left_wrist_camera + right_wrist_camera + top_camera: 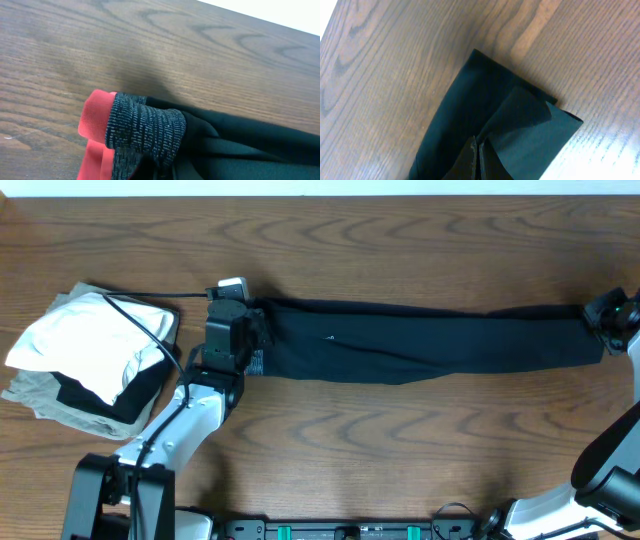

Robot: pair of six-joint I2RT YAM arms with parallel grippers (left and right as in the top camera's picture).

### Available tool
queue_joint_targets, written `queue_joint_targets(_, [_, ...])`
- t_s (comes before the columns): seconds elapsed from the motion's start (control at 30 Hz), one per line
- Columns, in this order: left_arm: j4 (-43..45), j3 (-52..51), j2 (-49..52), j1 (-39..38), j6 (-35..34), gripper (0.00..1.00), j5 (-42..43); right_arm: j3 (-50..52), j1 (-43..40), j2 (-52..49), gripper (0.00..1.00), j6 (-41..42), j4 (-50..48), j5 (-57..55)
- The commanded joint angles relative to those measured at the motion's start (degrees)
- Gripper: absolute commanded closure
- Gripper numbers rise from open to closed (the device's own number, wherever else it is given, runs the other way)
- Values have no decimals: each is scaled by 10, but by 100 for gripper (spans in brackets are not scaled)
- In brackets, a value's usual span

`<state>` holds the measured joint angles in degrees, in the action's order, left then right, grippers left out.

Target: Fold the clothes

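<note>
On the left of the wooden table [350,450] sits a loose pile I am leaving alone: a white shirt [85,340] lying over a khaki garment [30,392]. Just right of that pile, my left gripper [245,320] is clenched on the waist end of the black trousers [420,340]. The left wrist view shows the red-and-grey waistband [145,131] bunched up close under the camera. From there the trousers stretch in one long dark band across the far half of the table, their ends held up off it. At the far right, my right gripper [600,315] is pinched on the leg cuffs [520,120], which gather into a crease at the fingers.

The risks, as I judge them:
- The cuff grip looks shallow, and only one layer may be caught. If so, the other leg could drop when lifted and spoil the fold.
- Lifting the ends unevenly could twist the soft fabric.
- The left arm works close to the pile, so a wide swing could drag the shirt along.
</note>
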<state>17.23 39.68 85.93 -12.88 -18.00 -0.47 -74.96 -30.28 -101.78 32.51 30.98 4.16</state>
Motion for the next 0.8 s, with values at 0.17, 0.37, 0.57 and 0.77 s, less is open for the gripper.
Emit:
queue_joint_targets(0.17, [24, 11, 25, 4, 8, 94, -38, -12, 3, -18, 99, 7, -28, -19])
queue_joint_targets(0.37, [28, 11, 25, 4, 16, 94, -41, -12, 4, -30, 99, 13, -49, -19])
queue_joint_targets(0.57, [31, 11, 30, 4, 17, 94, -41, -12, 10, -43, 99, 22, -73, -18])
queue_joint_targets(0.77, [44, 11, 45, 4, 18, 94, -41, -12, 16, -47, 99, 34, -103, -18])
